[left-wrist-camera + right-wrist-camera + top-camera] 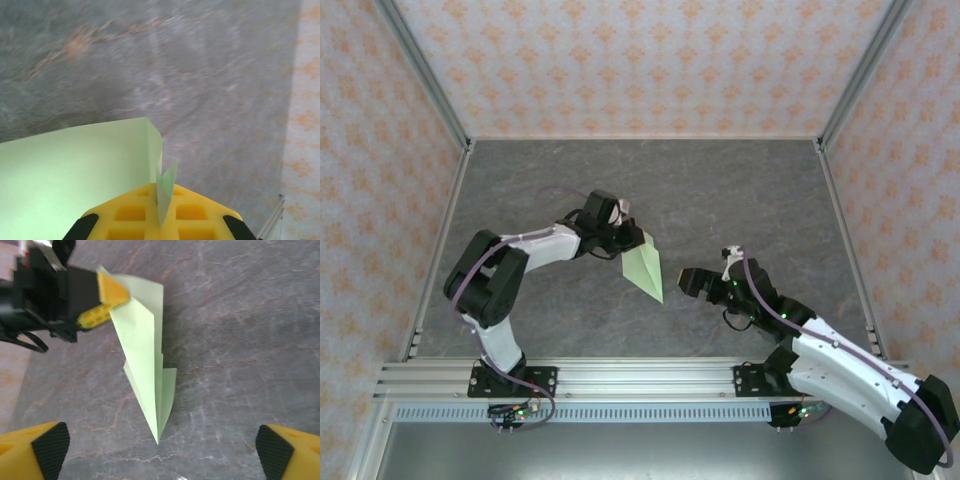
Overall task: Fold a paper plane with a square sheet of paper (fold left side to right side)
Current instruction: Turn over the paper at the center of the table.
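Right claw point(161, 454), wrist view: spread wide, holding nothing. Its two yellow fingers point(42, 447) with black pads sit at either bottom corner of the frame, with bare table point(250, 340) between them.

Just ahead of this claw, centred between the fingers but apart from both, is the sharp tip of the paper plane point(145, 355). The plane is pale green, a slim dart folded along a centre crease, and it widens away from the right claw. A shadow falls on the table along its right side. I cannot tell whether the tip touches the table.

At the wide end, farther from the right claw, the left claw point(105, 300) is clamped on the paper's upper left corner.

Left wrist view: the yellow fingers point(130, 215) are pressed together with a thin upright edge of the paper plane point(75, 170) pinched between them. The rest of the sheet spreads to the left of the claw, and grey marbled table lies beyond.

Overhead view: right claw point(690, 282) is near the plane's tip and to its right. The paper plane point(645, 265) runs diagonally up to the left claw point(628, 236). Beyond both claws are open grey table point(720, 180), then the patterned back wall point(640, 60).
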